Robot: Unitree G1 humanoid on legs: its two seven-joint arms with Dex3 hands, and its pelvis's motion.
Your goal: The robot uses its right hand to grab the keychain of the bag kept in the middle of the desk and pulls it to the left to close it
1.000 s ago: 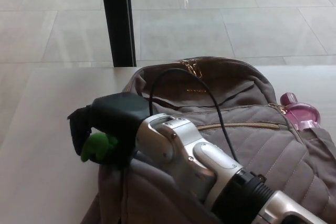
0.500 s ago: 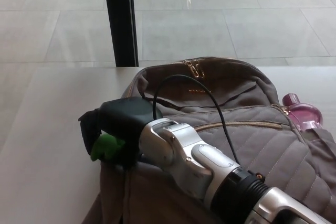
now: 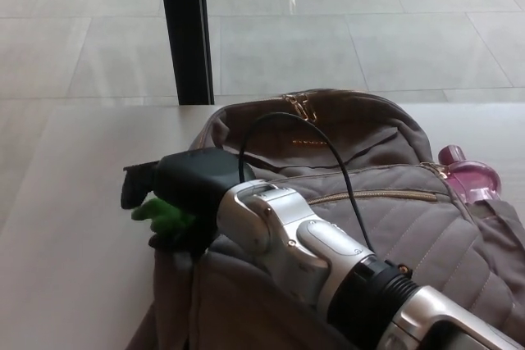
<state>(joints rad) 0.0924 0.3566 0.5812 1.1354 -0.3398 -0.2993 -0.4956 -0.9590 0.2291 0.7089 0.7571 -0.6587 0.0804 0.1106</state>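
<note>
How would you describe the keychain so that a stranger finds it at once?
Find the grey-brown bag on the desk. At its left edge is the black right hand, and the keychain pokes out from under it. It is the only bright green thing; the bottle at the bag's right is pink.

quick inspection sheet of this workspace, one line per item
surface: pale desk, the bag lies on it
job's things: brown bag in the middle of the desk; green keychain at its left edge
clutter: pink bottle at the bag's right side
hands: right hand letting go of the keychain; left hand not in view
cables: black cable loops up from the right arm over the bag
surroundings: black post behind the desk, tiled floor beyond
</note>
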